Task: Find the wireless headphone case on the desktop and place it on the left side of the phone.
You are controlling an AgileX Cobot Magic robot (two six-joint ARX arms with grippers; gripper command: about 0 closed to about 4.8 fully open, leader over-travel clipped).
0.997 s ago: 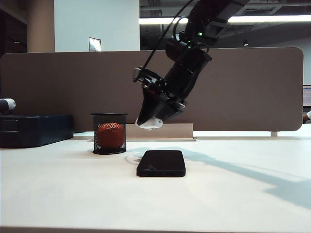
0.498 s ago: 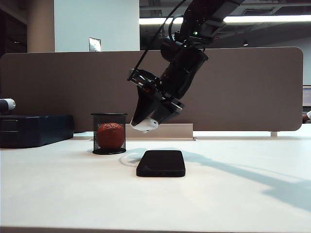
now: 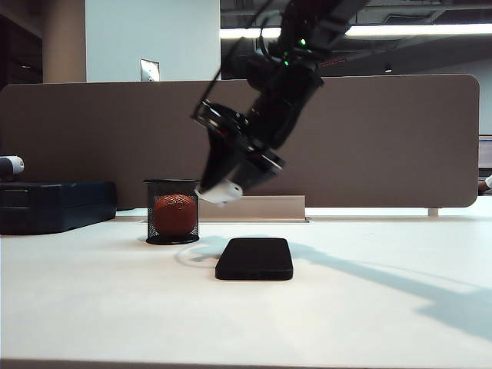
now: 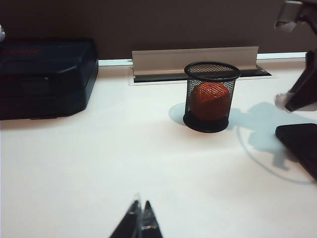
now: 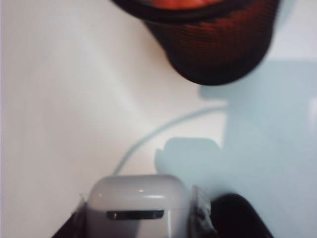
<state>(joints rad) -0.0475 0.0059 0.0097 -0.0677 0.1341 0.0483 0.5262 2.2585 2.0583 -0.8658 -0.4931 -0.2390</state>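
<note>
Nearest the viewer lay the phone [image 3: 254, 258] flat on the desktop [image 3: 361, 307], and above its left end my right gripper [image 3: 221, 189] hung in the air, clamped on the wireless headphone case [image 3: 219, 192], which sat squarely between my fingers with its rounded top protruding. Farther back and just left stood the mesh cup [image 3: 173, 211] holding the orange ball [image 3: 174, 214]; the landing spot between cup and phone looked narrow, so I judged that a descent too far left could knock the cup, while a glossy case might slip on release. My left gripper [image 4: 140, 224], jaws together, hung in the air over the bare desktop, well apart from the case.
</note>
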